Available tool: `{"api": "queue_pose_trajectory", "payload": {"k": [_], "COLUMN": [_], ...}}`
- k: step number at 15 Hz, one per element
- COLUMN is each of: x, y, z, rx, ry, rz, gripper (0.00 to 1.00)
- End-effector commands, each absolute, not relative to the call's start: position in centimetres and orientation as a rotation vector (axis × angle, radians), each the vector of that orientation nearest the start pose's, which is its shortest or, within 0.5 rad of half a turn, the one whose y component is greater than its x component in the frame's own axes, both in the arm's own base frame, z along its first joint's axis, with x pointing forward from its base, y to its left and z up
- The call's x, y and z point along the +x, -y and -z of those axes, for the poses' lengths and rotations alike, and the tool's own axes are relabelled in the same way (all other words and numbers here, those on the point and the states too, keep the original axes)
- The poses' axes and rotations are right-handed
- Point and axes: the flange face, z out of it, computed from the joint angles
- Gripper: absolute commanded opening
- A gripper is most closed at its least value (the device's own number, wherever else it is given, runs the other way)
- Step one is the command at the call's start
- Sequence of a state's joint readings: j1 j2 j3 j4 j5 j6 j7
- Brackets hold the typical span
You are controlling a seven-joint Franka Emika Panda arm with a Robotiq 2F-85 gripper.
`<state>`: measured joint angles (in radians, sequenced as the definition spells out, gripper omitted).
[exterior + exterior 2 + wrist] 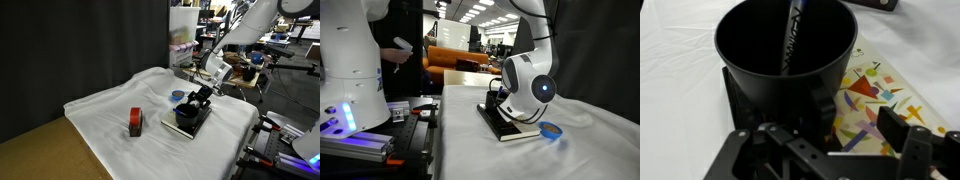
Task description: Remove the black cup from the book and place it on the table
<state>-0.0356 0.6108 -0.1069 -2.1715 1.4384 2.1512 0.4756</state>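
On the book (880, 105), the black cup (785, 55) stands upright, over there on the white-draped table (105, 108). The gripper (820, 128) hangs right at the cup's side, jaws spread wide, nothing clamped. A red and black block (135, 122) sits well apart.

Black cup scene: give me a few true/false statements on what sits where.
1. The black cup stands upright on the book. True.
2. The red and black block sits on the book. False: it stands on the table cloth, apart from the book.
3. The blue bowl lies on the cloth near the book. True.
4. The book's cover is plain white. False: it is part black, part light with coloured print.
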Motion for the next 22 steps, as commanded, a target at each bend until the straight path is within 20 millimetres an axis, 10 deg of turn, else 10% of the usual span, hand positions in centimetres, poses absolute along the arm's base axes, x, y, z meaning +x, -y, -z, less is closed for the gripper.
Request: {"api": "queue_pose_trajectory", "payload": {"k": [1,10,22], "x": [50.4,50.37,50.45], "y": [3.77,3.74,3.79], "z": [-8.83,-8.9,-9.03], "rx": [-1.388,-1.391,-1.391], "ry": [-1.86,-1.858,-1.856], "rz": [-0.729,-0.734,-0.731], "gripper": [0.6,0.02,0.04]}}
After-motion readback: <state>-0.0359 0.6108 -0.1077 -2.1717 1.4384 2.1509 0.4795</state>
